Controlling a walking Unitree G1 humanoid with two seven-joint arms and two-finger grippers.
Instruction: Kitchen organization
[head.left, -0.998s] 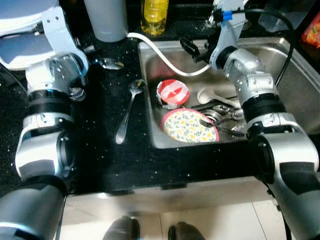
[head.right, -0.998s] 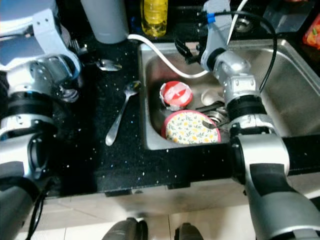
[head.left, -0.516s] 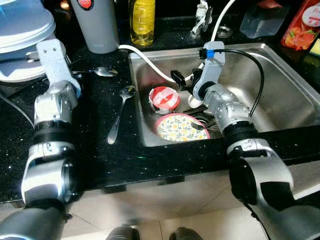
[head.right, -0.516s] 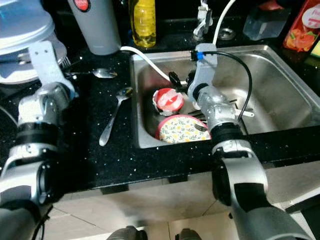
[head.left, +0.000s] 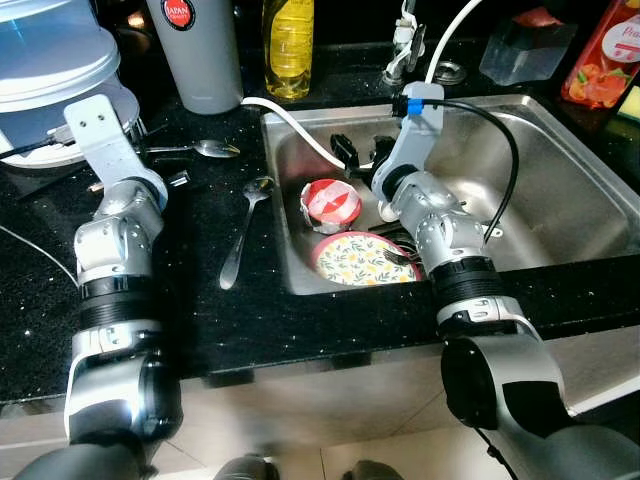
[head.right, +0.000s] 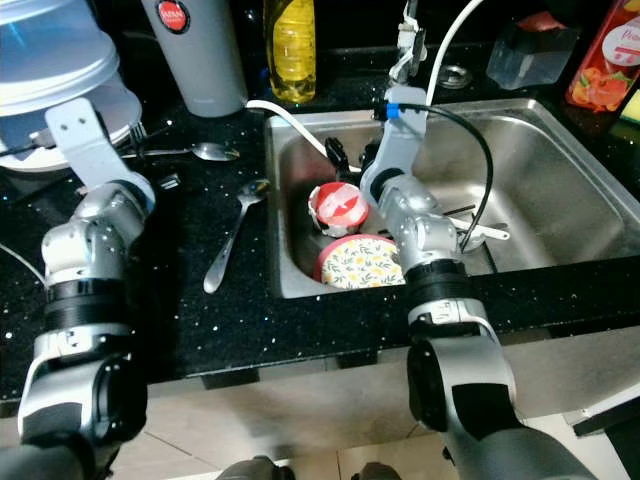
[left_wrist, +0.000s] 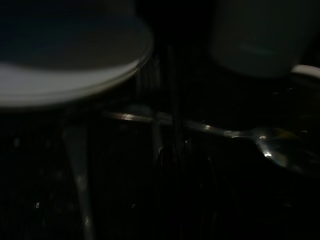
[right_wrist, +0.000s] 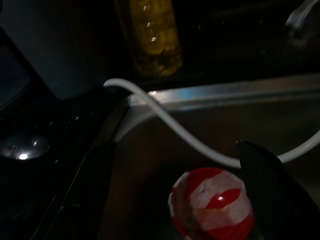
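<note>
Dishes sit crowded at the sink's (head.left: 560, 130) left end: a red-and-white cup (head.left: 331, 200) midway along the left side, a floral plate (head.left: 362, 258) against the front wall, cutlery (head.left: 400, 245) tangled behind it. My right gripper (head.left: 352, 155) hangs above that cup with its fingers spread apart and nothing between them, close to the white hose (head.left: 300, 125) crossing the sink's back-left corner. My left gripper (head.left: 177, 181) is moving over the counter (head.left: 200, 320) beside the stacked plastic tubs; I cannot tell how its fingers stand. Two spoons lie on the counter, one (head.left: 243, 225) just beside the sink rim, one (head.left: 200, 149) nearer the back. Reaching down, I could snag the hose with a finger, or tip the cup into the plate and cutlery if I close off-centre.
</note>
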